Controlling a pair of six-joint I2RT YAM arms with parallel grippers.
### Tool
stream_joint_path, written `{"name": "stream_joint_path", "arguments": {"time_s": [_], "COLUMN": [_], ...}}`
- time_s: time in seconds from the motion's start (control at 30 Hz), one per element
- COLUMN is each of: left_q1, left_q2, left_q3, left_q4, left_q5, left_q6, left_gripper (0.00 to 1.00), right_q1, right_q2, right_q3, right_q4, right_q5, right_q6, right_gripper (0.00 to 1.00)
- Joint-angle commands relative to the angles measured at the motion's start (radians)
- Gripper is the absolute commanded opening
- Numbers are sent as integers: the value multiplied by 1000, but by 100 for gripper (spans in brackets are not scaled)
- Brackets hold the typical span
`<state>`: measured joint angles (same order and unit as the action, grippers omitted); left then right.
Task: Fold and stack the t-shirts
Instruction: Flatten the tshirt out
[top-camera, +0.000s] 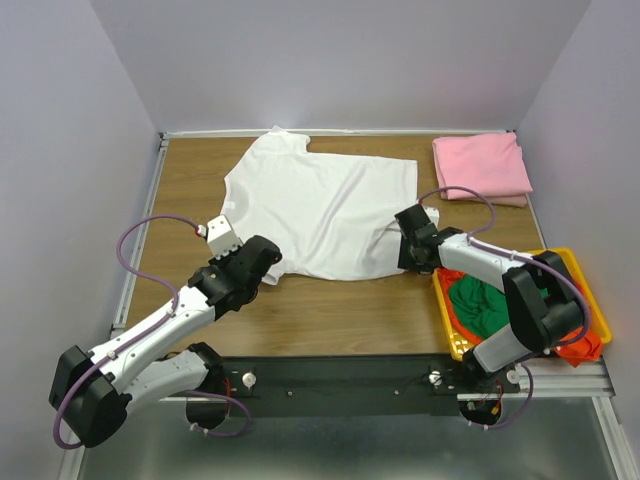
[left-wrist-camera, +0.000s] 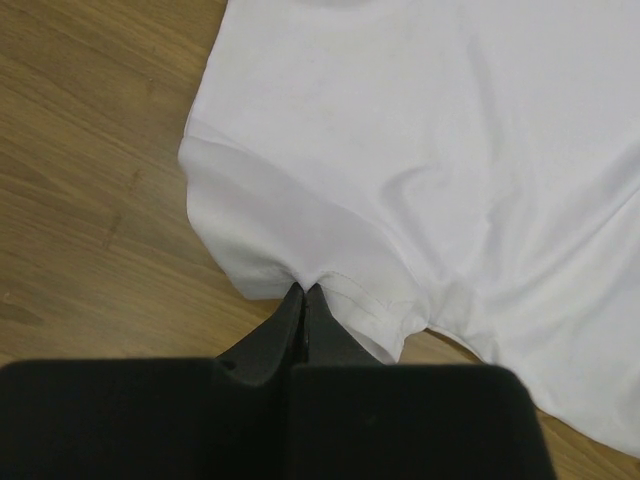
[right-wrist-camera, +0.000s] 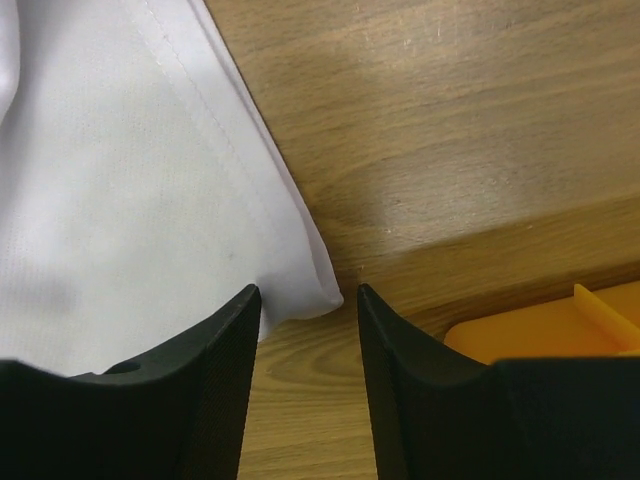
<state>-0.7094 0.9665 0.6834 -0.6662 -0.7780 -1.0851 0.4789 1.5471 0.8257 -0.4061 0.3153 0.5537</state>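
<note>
A white t-shirt (top-camera: 320, 205) lies spread out on the wooden table (top-camera: 330, 310). My left gripper (left-wrist-camera: 303, 290) is shut on the hem of its sleeve (left-wrist-camera: 290, 250), at the shirt's near left edge, where the left gripper (top-camera: 268, 262) reaches in the top view. My right gripper (right-wrist-camera: 308, 290) is open at the shirt's near right corner (right-wrist-camera: 315, 290), which lies just between the fingertips. The right gripper (top-camera: 403, 258) hovers low over that corner. A folded pink t-shirt (top-camera: 481, 167) rests at the far right.
A yellow basket (top-camera: 572, 262) stands at the near right edge, under the right arm, holding a green shirt (top-camera: 478, 300) and an orange one (top-camera: 585, 345). Its corner (right-wrist-camera: 540, 335) shows beside the right fingers. Grey walls enclose the table.
</note>
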Motion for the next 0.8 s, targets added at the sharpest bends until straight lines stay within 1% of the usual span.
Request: {"name": "stream_joint_path", "arguments": {"time_s": [0.0, 0.03, 0.07, 0.13, 0.17, 0.27, 0.43, 0.63, 0.77], "left_q1": [-2, -2, -1, -2, -2, -2, -2, -1, -2], "left_q2": [-20, -25, -26, -34, -35, -37, -32, -43, -57], "left_q3": [-8, -8, -8, -10, -10, -8, -7, -7, -10], "left_q4": [16, 14, 13, 14, 17, 14, 14, 19, 28], "left_q5": [-56, -56, -56, -58, -58, -61, -58, -55, -46], "left_q6": [-1, -2, -2, -1, -1, -1, -1, 4, 10], "left_gripper": [0, 0, 0, 0, 0, 0, 0, 0, 0], "right_q1": [1, 1, 1, 1, 1, 1, 15, 29, 36], "right_q2": [27, 30, 30, 25, 16, -16, -90, -188, -220], "right_q3": [-23, -28, -28, -33, -33, -25, -2, -16, -31], "right_q4": [-17, -17, -17, -19, -19, -28, -123, -218, -266], "right_q5": [-13, -12, -12, -15, -19, -39, -44, -53, -48], "right_q6": [22, 25, 25, 25, 22, 22, 57, 104, 149], "right_gripper": [47, 45, 38, 29, 20, 9, 6, 6, 5]}}
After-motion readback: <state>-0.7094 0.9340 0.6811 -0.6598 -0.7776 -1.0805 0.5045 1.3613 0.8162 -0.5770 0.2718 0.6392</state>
